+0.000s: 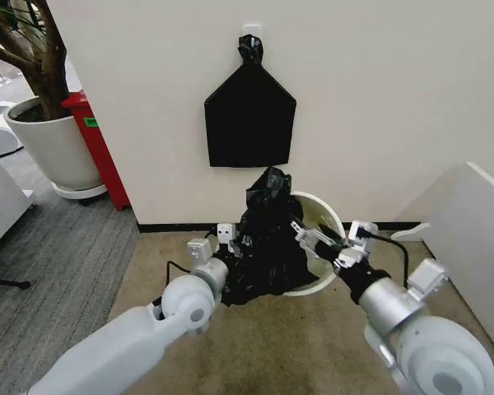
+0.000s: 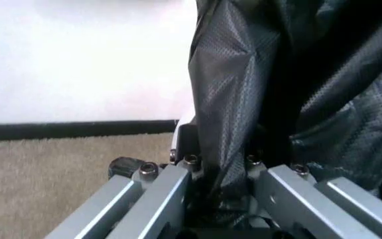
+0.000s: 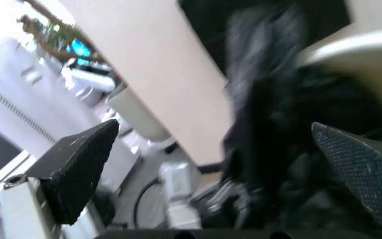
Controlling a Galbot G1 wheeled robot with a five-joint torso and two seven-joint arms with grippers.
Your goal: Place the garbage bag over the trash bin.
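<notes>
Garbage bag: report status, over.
Left tool shut on garbage bag. Right tool open at trash bin rim. Bag bunched over left side, bin mouth uncovered.

The trash bin (image 1: pixel 323 216) stands on the floor near the wall (image 1: pixel 370 99). The garbage bag (image 1: pixel 267 239) covers its left side and hangs over part of the mouth. The right part of the mouth is bare. The left gripper (image 1: pixel 229 247) pinches the bag beside the bin. The right gripper (image 1: pixel 311 239), with its fingers spread, is at the rim. A black bundle (image 1: pixel 249 117) hangs on the wall above. A white panel (image 1: pixel 469 239) blocks the far right. The carpet (image 1: pixel 305 337) in front is free.
</notes>
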